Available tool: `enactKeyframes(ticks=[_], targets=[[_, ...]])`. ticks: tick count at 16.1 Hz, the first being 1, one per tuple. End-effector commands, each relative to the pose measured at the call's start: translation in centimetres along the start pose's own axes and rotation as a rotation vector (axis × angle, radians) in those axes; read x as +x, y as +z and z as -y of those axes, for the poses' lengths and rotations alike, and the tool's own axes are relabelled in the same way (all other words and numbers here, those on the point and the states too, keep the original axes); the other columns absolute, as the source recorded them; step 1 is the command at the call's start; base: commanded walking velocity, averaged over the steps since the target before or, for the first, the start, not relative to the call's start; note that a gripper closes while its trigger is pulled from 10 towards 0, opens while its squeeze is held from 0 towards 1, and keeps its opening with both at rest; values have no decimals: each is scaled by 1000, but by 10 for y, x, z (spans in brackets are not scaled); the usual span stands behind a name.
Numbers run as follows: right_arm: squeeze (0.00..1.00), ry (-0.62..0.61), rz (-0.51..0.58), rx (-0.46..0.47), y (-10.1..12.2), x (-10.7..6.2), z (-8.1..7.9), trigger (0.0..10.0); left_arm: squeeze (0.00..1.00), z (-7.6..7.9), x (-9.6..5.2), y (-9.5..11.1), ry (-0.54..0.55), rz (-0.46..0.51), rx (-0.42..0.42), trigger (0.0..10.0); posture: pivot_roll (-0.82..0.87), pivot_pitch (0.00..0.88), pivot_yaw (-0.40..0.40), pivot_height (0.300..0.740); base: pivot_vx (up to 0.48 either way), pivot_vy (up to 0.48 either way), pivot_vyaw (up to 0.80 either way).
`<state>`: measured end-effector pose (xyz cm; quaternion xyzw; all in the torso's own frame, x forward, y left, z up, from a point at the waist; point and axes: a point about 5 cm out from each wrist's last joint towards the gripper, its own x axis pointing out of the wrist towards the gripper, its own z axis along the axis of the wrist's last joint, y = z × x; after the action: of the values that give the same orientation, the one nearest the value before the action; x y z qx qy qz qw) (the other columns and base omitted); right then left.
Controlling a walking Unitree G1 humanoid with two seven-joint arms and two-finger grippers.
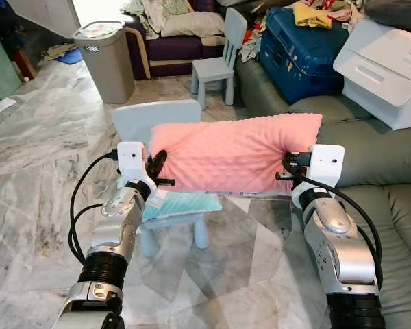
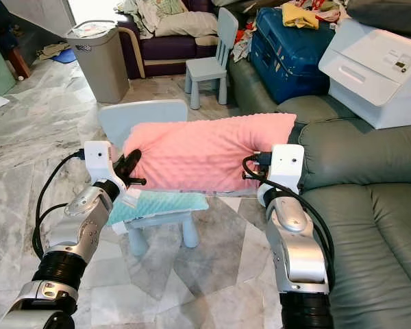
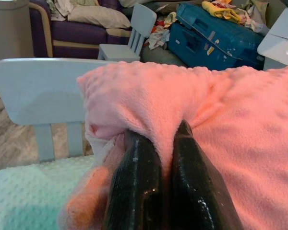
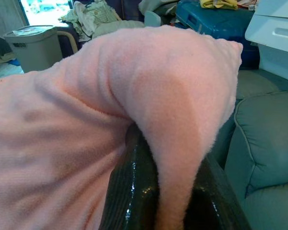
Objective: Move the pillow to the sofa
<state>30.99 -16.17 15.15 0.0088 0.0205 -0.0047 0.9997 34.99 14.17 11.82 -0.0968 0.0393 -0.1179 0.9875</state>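
Observation:
A pink bumpy pillow (image 1: 236, 152) hangs in the air between my two arms, above a small pale blue chair (image 1: 157, 120). My left gripper (image 1: 156, 164) is shut on the pillow's left end; its black fingers (image 3: 139, 191) pinch a fold of pink fabric. At the pillow's right end my right gripper (image 1: 288, 168) is shut too, with fabric (image 4: 173, 158) draped between its fingers. The grey-green sofa (image 1: 383, 205) lies to the right, its near cushion just beside my right arm.
A mint pillow (image 1: 181, 204) lies on the chair seat under the pink one. On the sofa stand a white printer (image 1: 387, 68) and a blue suitcase (image 1: 301, 51). A second small chair (image 1: 219, 65), a grey bin (image 1: 106, 58) and a purple sofa (image 1: 171, 44) stand farther back.

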Motion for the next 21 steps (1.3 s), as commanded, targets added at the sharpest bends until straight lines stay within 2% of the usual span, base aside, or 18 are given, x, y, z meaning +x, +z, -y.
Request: enactKeyframes(ticks=[1, 14, 21], targets=[[0, -6, 32, 11, 7, 2, 1, 10000, 0, -5, 2, 10, 7, 28, 7, 10000, -182, 0, 82, 740, 0, 0, -788], [0, -6, 32, 9, 7, 0, 4, 10000, 0, -2, 4, 9, -15, 21, -12, 10000, -206, 0, 76, 740, 0, 0, -788], [0, -1, 32, 8, 7, -1, 3, 10000, 0, 0, 4, 7, -24, 16, -13, 10000, -210, 0, 77, 740, 140, 0, -788]])
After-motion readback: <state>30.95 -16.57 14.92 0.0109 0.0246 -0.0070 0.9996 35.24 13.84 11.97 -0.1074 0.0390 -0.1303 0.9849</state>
